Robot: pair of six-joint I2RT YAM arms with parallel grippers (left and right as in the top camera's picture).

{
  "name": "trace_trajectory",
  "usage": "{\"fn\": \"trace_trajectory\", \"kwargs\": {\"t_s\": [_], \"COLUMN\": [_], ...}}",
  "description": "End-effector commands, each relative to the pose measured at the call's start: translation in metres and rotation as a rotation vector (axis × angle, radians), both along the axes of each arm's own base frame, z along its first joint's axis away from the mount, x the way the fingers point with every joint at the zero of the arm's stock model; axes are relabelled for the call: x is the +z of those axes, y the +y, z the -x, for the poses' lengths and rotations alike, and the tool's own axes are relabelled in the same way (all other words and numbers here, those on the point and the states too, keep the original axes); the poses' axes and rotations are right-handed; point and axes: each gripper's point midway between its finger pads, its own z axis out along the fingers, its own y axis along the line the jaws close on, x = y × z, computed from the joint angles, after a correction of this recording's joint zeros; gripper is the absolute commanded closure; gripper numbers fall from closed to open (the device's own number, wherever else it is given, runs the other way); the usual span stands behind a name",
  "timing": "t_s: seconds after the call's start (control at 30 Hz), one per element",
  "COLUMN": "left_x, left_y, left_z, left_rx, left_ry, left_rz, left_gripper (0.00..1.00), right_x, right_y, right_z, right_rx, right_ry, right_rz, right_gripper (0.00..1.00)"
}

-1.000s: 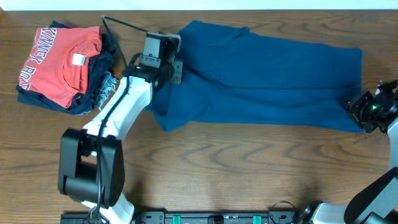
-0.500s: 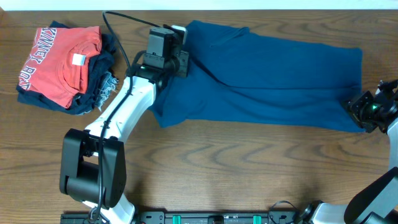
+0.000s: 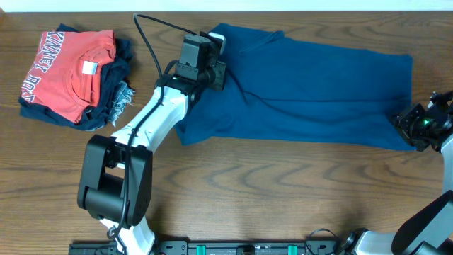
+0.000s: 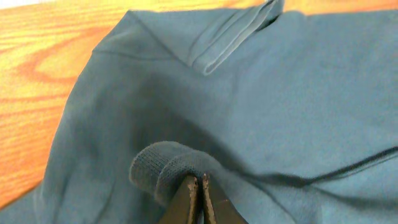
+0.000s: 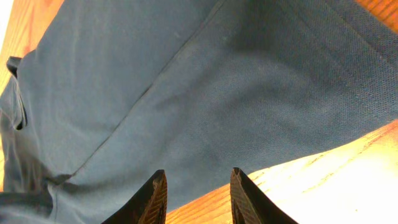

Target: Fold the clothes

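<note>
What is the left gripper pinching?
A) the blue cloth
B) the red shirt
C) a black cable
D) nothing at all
A: the left wrist view shows the left gripper shut on a bunched-up fold of the blue cloth.
</note>
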Motion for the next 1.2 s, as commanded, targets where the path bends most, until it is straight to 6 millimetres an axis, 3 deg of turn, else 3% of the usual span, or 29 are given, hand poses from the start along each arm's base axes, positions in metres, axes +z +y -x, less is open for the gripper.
{"fn": "trace_trajectory", "kwargs": {"t_s": [0.0, 0.27, 0.73, 1.17], "left_x": [0.006, 0.009, -0.017, -0.015], "left_y": [-0.016, -0.039, -0.082, -0.108], "left_z": [0.001, 0.008, 0.026, 0.034], "left_rx": [-0.048, -0.1, -0.201, -0.252], "left_ry": [-0.014, -0.026, 0.017, -0.012], "left_rz": [0.043, 0.062, 0.072, 0.085], "left_gripper": [0.94, 0.94, 0.94, 0.94], "right_x": [0.003, 0.003, 0.003, 0.003], "right_y": [-0.001, -0.001, -0.001, -0.001], "right_z": [-0.003, -0.004, -0.004, -0.004], "right_rx": [0.004, 0.004, 0.004, 0.004], "right_ry": [-0.01, -0.012, -0.013, -0.012], "right_rz": [0.013, 0.015, 0.015, 0.015], "right_gripper": [0.68, 0.67, 0.67, 0.67]}}
